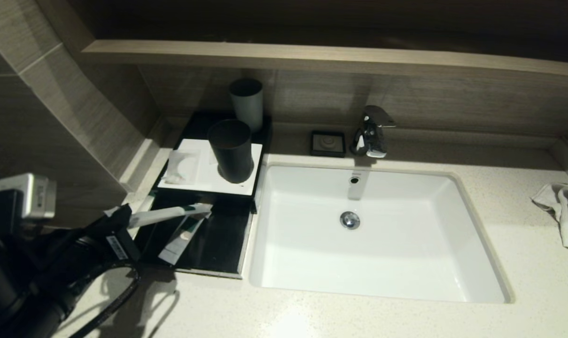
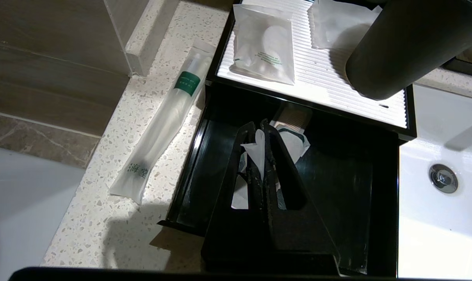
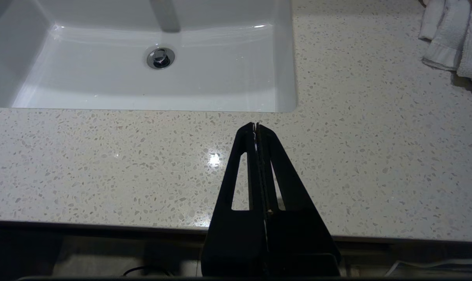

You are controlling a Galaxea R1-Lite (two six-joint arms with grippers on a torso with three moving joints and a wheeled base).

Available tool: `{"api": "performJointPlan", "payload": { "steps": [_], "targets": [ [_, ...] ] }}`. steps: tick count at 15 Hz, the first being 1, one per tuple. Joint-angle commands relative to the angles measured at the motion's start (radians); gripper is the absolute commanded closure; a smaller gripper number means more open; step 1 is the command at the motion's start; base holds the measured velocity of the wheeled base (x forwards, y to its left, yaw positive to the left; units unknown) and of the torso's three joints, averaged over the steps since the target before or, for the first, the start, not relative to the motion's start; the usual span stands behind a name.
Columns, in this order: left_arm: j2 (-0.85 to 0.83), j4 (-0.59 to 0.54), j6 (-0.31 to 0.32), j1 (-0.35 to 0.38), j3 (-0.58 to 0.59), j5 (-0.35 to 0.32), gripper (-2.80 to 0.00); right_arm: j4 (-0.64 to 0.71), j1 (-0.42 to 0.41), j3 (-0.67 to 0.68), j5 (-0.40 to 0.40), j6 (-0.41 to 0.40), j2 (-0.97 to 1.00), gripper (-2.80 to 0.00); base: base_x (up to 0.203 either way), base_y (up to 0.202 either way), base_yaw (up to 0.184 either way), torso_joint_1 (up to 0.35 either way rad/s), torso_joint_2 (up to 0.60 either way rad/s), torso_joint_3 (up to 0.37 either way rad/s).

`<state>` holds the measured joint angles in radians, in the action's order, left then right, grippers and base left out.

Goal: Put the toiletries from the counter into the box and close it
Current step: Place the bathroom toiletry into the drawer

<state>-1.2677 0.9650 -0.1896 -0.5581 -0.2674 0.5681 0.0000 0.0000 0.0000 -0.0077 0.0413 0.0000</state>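
Observation:
The black box (image 1: pixel 204 182) has its drawer (image 1: pixel 220 239) pulled open. My left gripper (image 1: pixel 126 216) hangs over the drawer, shut on the end of a long translucent packet (image 1: pixel 168 215), also seen in the left wrist view (image 2: pixel 254 151). Another long packet (image 1: pixel 180 240) lies in the drawer under it. A long packet with a green label (image 2: pixel 161 125) lies on the counter (image 2: pixel 103 218) beside the drawer, by the wall. The squarish packet with the round pad (image 2: pixel 265 43) lies on the box's white top. My right gripper (image 3: pixel 255 125) is shut and empty above the counter before the sink.
A dark cup (image 1: pixel 230 150) stands on the box's white top, with a grey cup (image 1: pixel 247 103) behind it. The sink basin (image 1: pixel 382 244) lies right of the box, with the faucet (image 1: pixel 372 131) and a small black dish (image 1: pixel 328 143) behind. A white towel (image 1: pixel 565 211) lies far right.

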Motion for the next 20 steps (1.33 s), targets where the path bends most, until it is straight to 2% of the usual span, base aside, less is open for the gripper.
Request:
{"api": "performJointPlan", "payload": {
  "steps": [1,4,9,11,17,20],
  "targets": [
    [0.004,0.006,0.004,0.001,0.006,0.005,0.0,0.0,0.0,0.0,0.0,0.0,0.0,0.0,0.0,0.0,0.0,0.0,0.0,0.0],
    [0.01,0.01,0.032,0.001,-0.004,0.004,0.0,0.0,0.0,0.0,0.0,0.0,0.0,0.0,0.0,0.0,0.0,0.0,0.0,0.0],
    [-0.003,0.112,0.161,0.0,0.007,0.001,0.0,0.0,0.0,0.0,0.0,0.0,0.0,0.0,0.0,0.0,0.0,0.0,0.0,0.0],
    [0.001,0.113,0.177,0.001,0.016,-0.042,0.0,0.0,0.0,0.0,0.0,0.0,0.0,0.0,0.0,0.0,0.0,0.0,0.0,0.0],
    [0.007,0.113,0.217,0.001,0.051,-0.09,0.0,0.0,0.0,0.0,0.0,0.0,0.0,0.0,0.0,0.0,0.0,0.0,0.0,0.0],
    [0.007,0.113,0.223,0.0,0.053,-0.093,0.0,0.0,0.0,0.0,0.0,0.0,0.0,0.0,0.0,0.0,0.0,0.0,0.0,0.0]
  ]
}}
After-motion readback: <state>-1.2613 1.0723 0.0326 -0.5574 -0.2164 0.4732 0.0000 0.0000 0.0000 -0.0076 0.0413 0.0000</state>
